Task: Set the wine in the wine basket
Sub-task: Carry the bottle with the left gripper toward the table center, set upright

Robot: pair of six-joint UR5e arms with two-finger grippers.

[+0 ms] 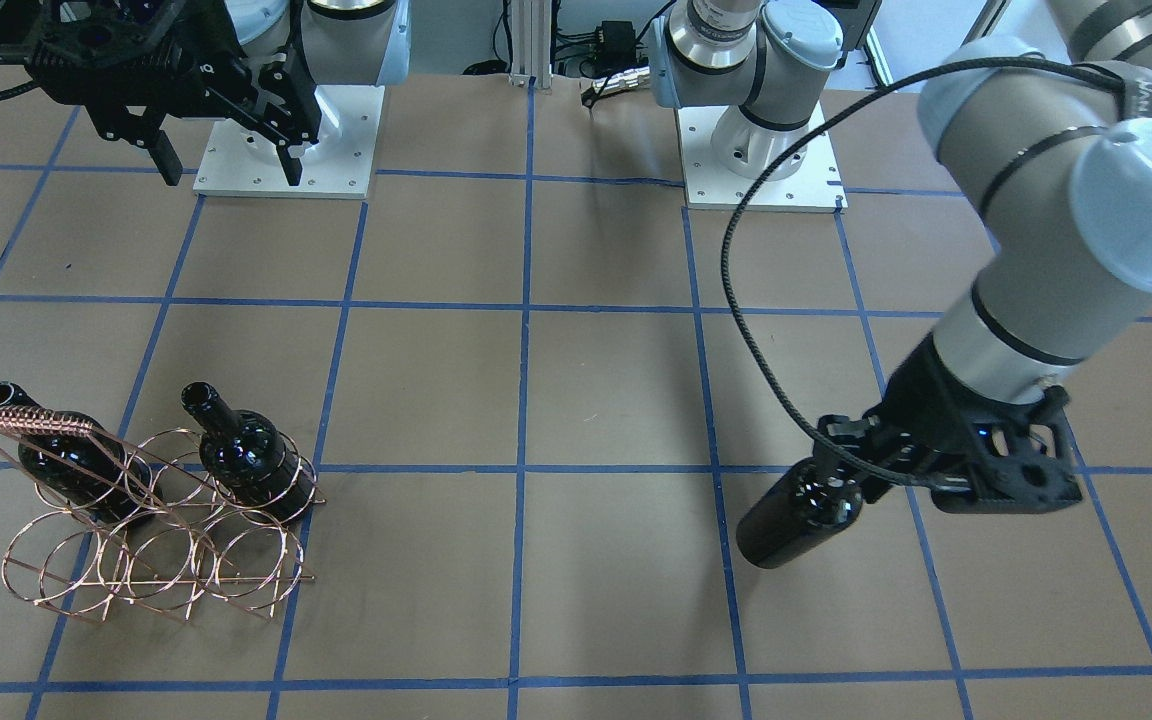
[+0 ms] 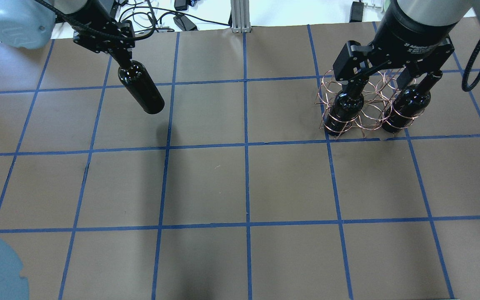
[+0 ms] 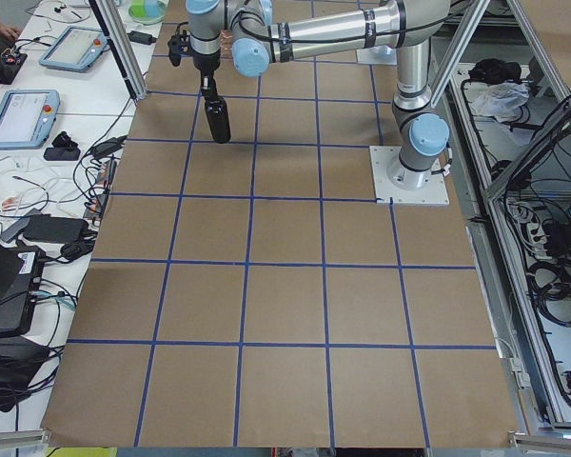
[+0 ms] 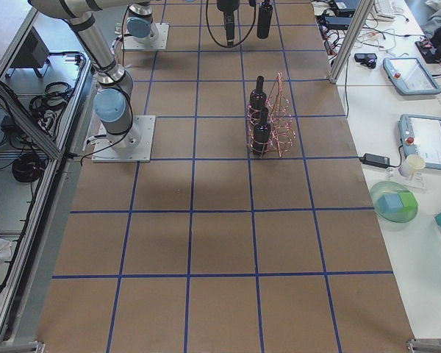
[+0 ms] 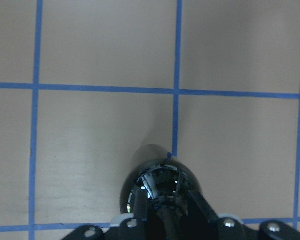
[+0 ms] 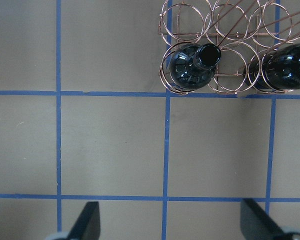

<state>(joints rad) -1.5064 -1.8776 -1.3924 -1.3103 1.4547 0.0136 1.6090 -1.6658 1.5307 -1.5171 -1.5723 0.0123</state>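
My left gripper (image 1: 858,470) is shut on the neck of a dark glossy wine bottle (image 1: 796,520) and holds it tilted above the table, far from the rack. The bottle also shows in the overhead view (image 2: 141,88) and in the left wrist view (image 5: 157,182). The copper wire wine basket (image 1: 31,421) stands on the table's other side and holds two alike bottles, one (image 1: 76,465) and another (image 1: 248,455), upright with an empty ring between them. My right gripper (image 2: 390,68) is open and empty, high above the basket (image 2: 369,106). The right wrist view shows the basket (image 6: 217,35) from above.
The table is brown paper with a blue tape grid (image 2: 246,143). Both arm bases (image 1: 286,140) stand on white plates at the robot's side. Cables and a metal post (image 2: 240,16) lie past the far edge. A bench with tablets runs along the table's side opposite the arm bases.
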